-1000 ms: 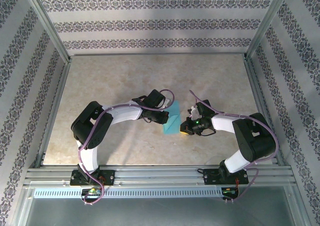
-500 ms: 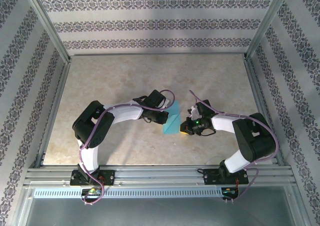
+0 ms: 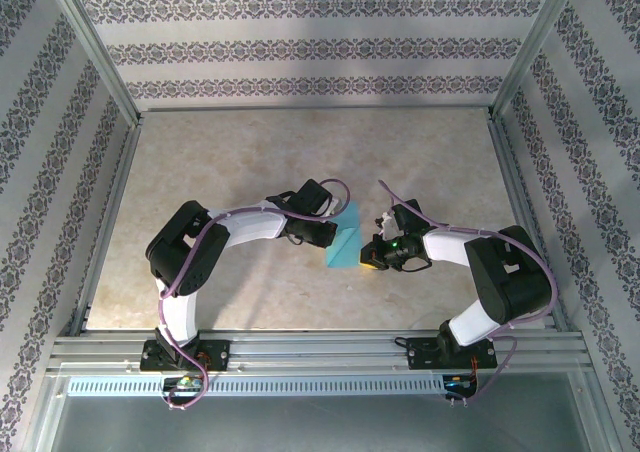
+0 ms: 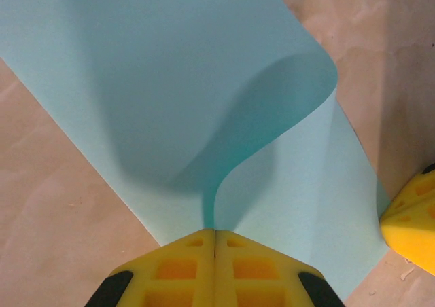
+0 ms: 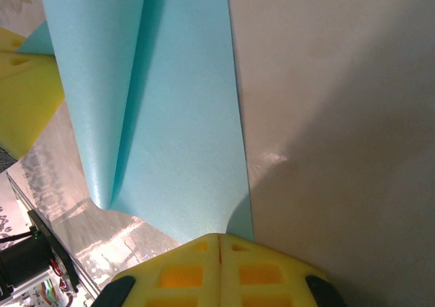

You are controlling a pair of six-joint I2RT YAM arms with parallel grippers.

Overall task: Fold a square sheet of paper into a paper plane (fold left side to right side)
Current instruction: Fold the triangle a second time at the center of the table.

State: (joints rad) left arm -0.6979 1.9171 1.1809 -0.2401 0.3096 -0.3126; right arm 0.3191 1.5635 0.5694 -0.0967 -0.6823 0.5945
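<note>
The table [image 3: 250, 162] is taken up at its middle by the left arm [image 3: 245, 230] and the right arm [image 3: 470, 247], both bent inward so that their jaws face each other. The sheet [image 3: 343, 240] is found between the two sets of jaws and is reached by both.

The left jaws are closed on the sheet's left edge. From the left wrist the paper is seen rising out of the seam between the yellow fingers [image 4: 183, 266], arching up ahead of them and curling over toward the right jaws. The lower layer is left flat on the table. The right jaws are shut as well, with their tips set at the sheet's right edge. Whether that edge is pinched or merely pressed down cannot be told.

The left-to-right fold is judged to be begun but not finished: the edge is held lifted and bowed, no crease is pressed, and the two edges are not met. The held edge is yet to be laid beside the right jaws, lined up and flattened. Every later fold of the plane is judged undone, since no pointed shape is to be seen
</note>
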